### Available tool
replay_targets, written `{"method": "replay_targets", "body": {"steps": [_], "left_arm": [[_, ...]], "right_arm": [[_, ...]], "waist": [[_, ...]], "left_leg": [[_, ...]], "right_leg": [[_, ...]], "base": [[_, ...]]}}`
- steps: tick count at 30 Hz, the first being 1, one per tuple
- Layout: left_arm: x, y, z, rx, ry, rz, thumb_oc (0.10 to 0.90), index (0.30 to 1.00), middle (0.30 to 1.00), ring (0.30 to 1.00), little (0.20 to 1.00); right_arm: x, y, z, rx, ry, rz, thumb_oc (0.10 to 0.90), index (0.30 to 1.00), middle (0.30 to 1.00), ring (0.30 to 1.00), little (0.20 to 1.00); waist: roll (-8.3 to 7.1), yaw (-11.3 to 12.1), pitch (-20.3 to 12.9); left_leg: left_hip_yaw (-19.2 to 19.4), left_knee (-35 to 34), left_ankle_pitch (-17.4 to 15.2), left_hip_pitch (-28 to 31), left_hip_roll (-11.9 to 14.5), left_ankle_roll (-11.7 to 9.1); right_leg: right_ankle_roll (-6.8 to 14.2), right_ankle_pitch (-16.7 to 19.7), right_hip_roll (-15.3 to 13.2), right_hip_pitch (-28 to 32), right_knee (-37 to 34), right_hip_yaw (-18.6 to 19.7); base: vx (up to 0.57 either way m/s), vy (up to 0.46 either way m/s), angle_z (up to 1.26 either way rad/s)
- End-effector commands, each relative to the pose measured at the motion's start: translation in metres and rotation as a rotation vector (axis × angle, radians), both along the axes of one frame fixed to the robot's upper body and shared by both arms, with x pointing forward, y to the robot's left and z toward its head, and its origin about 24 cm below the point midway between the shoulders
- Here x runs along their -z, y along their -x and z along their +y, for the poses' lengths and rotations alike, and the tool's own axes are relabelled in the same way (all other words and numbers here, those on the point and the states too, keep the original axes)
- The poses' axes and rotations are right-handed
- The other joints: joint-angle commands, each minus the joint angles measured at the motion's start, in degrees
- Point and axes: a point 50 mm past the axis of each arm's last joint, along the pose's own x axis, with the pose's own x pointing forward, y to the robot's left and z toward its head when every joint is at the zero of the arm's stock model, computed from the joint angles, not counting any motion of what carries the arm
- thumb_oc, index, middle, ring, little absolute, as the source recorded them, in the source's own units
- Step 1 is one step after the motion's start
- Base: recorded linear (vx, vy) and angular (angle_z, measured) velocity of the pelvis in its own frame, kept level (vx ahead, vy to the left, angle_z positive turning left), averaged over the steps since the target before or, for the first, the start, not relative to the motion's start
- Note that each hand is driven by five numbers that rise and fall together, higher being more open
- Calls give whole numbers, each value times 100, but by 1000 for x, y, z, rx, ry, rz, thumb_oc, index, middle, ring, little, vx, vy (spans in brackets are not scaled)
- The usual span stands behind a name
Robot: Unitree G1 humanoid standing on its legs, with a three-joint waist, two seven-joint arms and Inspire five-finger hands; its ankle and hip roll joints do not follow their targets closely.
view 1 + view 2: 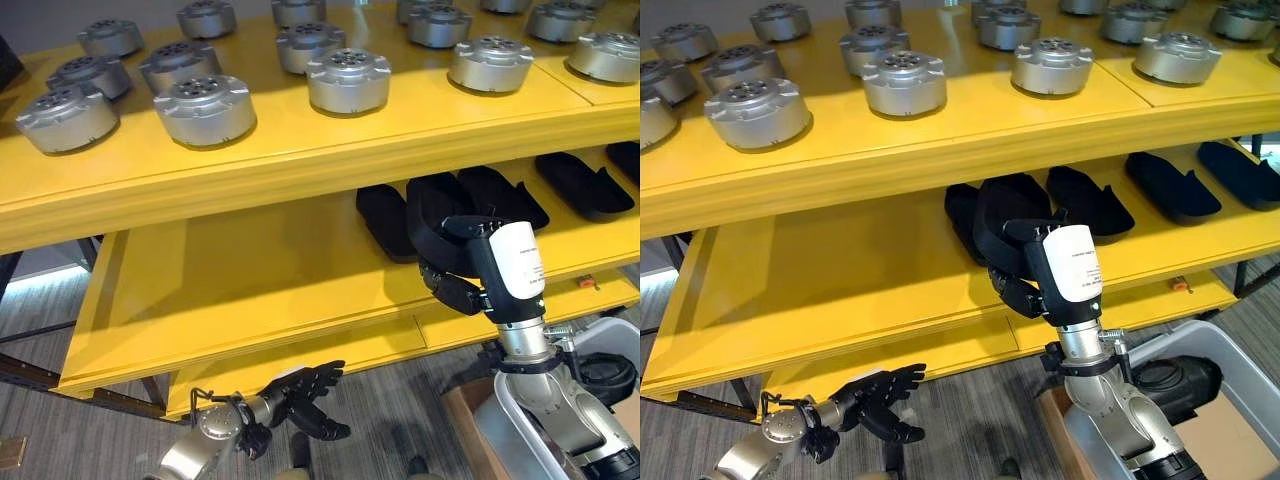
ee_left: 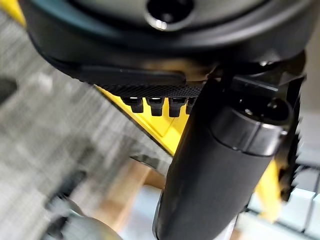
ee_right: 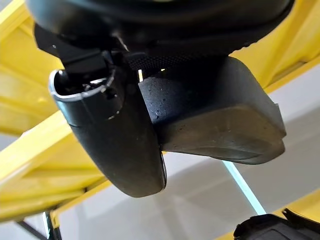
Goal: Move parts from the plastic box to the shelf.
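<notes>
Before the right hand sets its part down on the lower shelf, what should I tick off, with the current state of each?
1. Part held: ok. The right hand is closed on a black part.
2. Part above the lower shelf: ok, it is at the front of the row of black parts.
3. Free spot: ok, bare yellow surface lies to the left of the row.
4. Part resting on the shelf: cannot tell.
5. Left hand out of the way: ok, low, below the shelf edge, fingers relaxed.
6. Plastic box holds more parts: ok, a dark part lies inside.
</notes>
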Motion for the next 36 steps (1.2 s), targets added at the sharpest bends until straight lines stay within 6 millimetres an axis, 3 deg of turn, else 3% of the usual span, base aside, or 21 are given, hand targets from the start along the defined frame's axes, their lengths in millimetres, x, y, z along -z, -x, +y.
{"method": "replay_targets", "body": {"steps": [1,6,9,11,13,14,16,20,28,30,32,34,36], "left_arm": [[-24,-22,-10,4,111,-126,900,1000,1000,1000,1000],[-22,-23,-5,23,75,-123,900,1000,1000,1000,1000],[-22,-24,-1,15,47,-121,900,1000,1000,1000,1000],[-19,-23,5,-24,29,-120,900,1000,1000,1000,1000],[-17,-22,3,-23,38,-114,900,1000,1000,1000,1000],[-15,-20,-3,4,59,-108,900,1000,1000,1000,1000],[-14,-16,-6,28,68,-108,900,1000,1000,1000,1000],[-17,-15,-7,22,91,-103,900,1000,1000,1000,1000],[-19,-13,3,4,50,-101,900,1000,1000,1000,1000],[-24,-15,5,33,57,-112,900,1000,1000,1000,1000],[-34,-22,-2,146,65,-133,900,1000,1000,1000,1000],[-38,-26,-6,170,65,-141,900,1000,1000,1000,1000],[-39,-28,-8,166,64,-141,900,1000,1000,1000,1000]], "right_arm": [[-68,-2,24,-195,9,-319,400,300,300,300,300],[-68,-1,30,-228,23,-320,400,300,300,300,300],[-65,-2,41,-271,8,-320,400,300,300,300,300],[-65,1,53,-334,1,-321,400,300,300,300,300],[-65,4,56,-357,2,-316,400,300,300,300,300],[-65,11,54,-360,13,-322,400,300,300,300,300],[-65,16,52,-356,33,-333,400,300,300,300,300],[-61,18,53,-408,76,-356,400,300,300,300,300],[-59,21,69,-514,135,-371,400,300,300,300,300],[-59,18,71,-492,165,-372,400,300,300,300,300],[-62,13,64,-384,219,-374,400,300,300,300,300],[-64,10,61,-360,235,-370,400,300,300,300,300],[-62,5,62,-368,246,-360,400,300,300,300,300]], "waist": [[20,145,-281],[-31,226,-273],[-39,375,-234],[-41,477,-198],[-55,392,-161],[-58,238,-179],[-50,137,-185],[-10,79,-198],[115,220,-141],[174,187,-42],[206,-66,127],[215,-161,186],[218,-146,222]], "left_leg": [[232,-33,-930,655,-33,151],[377,-33,-1002,673,-153,284],[698,-33,-1038,739,-217,360],[921,-33,-1043,752,-259,464],[767,-33,-1070,713,-347,549],[452,-33,-1024,606,-462,558],[180,-33,-996,555,-570,564],[-40,-33,-972,555,-647,540],[-210,-33,-893,564,-691,521],[109,200,-989,579,-692,536],[1275,762,-1154,566,-424,430],[1437,882,-1179,558,-268,362],[1135,857,-1053,497,-123,258]], "right_leg": [[-194,141,261,-231,280,-429],[-84,232,52,-314,457,-580],[-92,272,-52,-394,767,-1086],[-147,149,62,-458,1201,-1435],[-217,-118,386,-595,1437,-1167],[-411,-258,826,-626,1233,-687],[-452,-171,995,-665,1081,-292],[-546,-203,1160,-586,858,-48],[-663,-346,1183,-531,903,-86],[-685,-422,1089,-547,1069,-228],[-683,-461,869,-477,1249,-711],[-694,-491,787,-479,1352,-810],[-710,-510,707,-482,1426,-712]], "base": [[16,161,6],[-22,164,5],[-31,108,-3],[-23,67,-67],[25,-4,-85],[63,-47,3],[54,-52,56],[61,-119,79],[25,-142,10],[-75,-76,36],[-170,52,73],[-134,114,221],[-37,174,99]]}}
